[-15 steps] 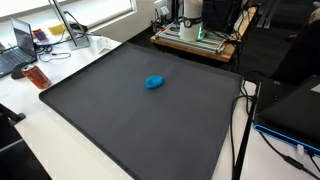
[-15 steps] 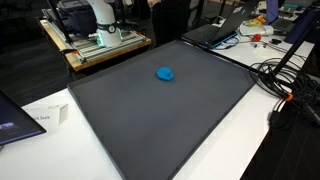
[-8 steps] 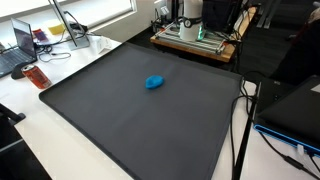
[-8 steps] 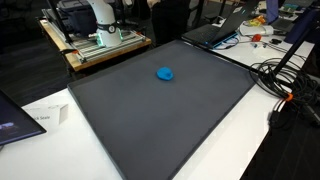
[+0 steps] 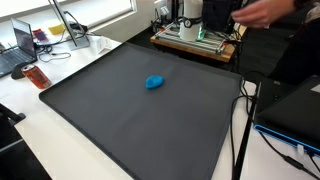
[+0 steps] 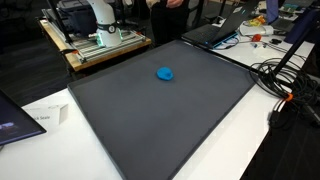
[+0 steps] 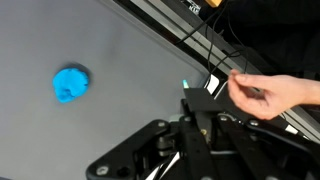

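my hand [image 7: 188, 138] looks down on the black mat [image 5: 160, 125] covering the counter [image 5: 60, 140]. only its dark linkage shows in the wrist view, but the hand is nearly closed. the blue lump [image 5: 154, 82] lies on the mat, well apart from the hand and untouched. i judge nothing done yet; all the handling is left.

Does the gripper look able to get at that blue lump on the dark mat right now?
Probably yes: the blue lump lies alone on the dark mat, and the gripper hangs above, to one side. A person's hand is at the mat's edge, apart from it.
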Tool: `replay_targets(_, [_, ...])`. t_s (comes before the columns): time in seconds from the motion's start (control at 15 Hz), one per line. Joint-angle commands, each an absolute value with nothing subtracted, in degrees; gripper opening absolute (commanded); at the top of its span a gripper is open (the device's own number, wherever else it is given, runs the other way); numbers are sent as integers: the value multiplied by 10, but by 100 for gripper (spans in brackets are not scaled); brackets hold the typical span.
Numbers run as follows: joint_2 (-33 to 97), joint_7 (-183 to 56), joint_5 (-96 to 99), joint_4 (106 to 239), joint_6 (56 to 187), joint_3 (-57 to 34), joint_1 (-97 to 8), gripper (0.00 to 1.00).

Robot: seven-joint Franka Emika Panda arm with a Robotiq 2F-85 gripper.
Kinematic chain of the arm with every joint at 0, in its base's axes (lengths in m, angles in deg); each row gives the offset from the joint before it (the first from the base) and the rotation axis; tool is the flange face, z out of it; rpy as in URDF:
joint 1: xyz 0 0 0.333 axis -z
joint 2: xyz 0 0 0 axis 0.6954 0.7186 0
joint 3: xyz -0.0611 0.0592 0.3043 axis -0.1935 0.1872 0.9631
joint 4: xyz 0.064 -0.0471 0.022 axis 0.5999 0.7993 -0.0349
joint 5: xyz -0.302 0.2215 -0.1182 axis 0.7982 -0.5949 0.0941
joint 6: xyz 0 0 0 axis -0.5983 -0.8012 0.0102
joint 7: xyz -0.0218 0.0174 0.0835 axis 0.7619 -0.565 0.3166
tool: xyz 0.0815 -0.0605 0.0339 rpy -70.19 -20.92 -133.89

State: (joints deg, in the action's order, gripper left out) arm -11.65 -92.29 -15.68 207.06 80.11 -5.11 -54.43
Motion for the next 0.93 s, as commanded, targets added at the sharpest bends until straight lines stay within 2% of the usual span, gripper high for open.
replay_targets(0.0, [-119, -890, -155, 2052, 777, -42, -546, 3])
replay_targets(0.4, [3, -830, -134, 1962, 814, -30, -530, 3])
replay_targets(0.87, [165, -706, -18, 1826, 767, -19, -508, 3])
